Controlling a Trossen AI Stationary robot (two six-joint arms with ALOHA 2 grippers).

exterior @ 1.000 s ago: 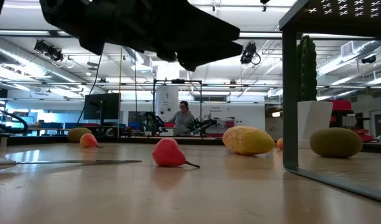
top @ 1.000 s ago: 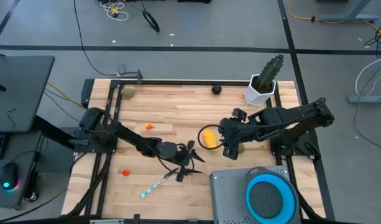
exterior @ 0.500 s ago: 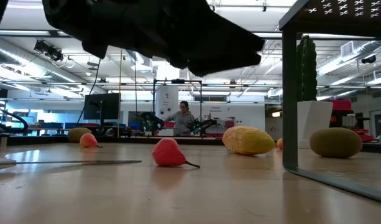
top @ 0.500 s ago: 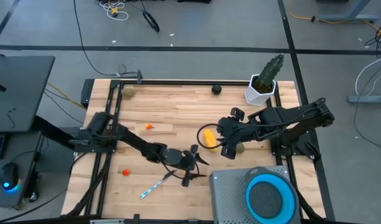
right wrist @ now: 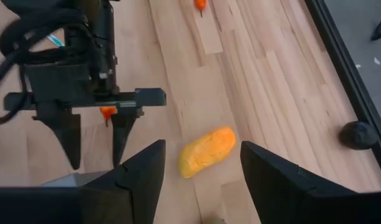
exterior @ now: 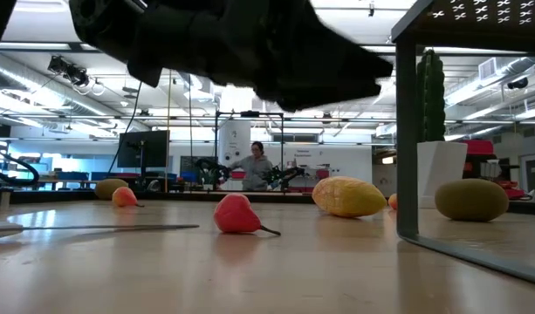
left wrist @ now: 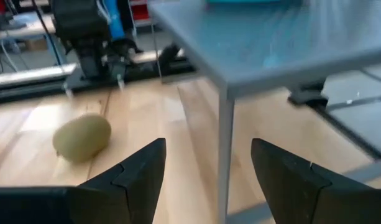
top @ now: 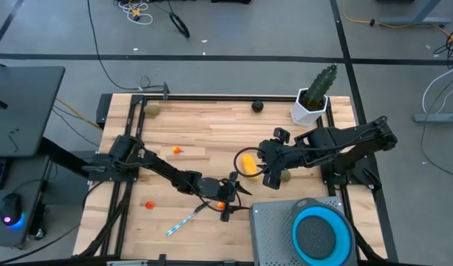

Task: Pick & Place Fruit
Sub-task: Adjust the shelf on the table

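Note:
My left gripper [top: 238, 199] hovers open and low over the table, close to the grey stand [top: 285, 222]. A small orange-red fruit [top: 221, 205] lies on the wood beneath its body, behind the fingertips [right wrist: 107, 112]. My right gripper [top: 273, 174] hangs open high above the yellow oblong fruit [top: 247, 164], which lies on the table and shows between the right gripper's fingers [right wrist: 207, 151]. An olive-brown oval fruit [left wrist: 82, 137] rests near the stand's leg. A black ball [top: 257, 106] sits at the far edge. Two more orange-red pieces [top: 177, 151] [top: 149, 205] lie toward the left.
The grey stand carries a blue round disc [top: 322, 235] at the near right. A cactus in a white pot [top: 313, 100] stands at the far right. A white-and-blue stick [top: 183, 220] lies near the front. Another olive fruit [top: 151, 109] sits at the far left corner.
My left gripper has gone toward the table's right edge and the grey stand, sinking slightly, and has passed over the small orange-red fruit. The fruits have stayed where they were.

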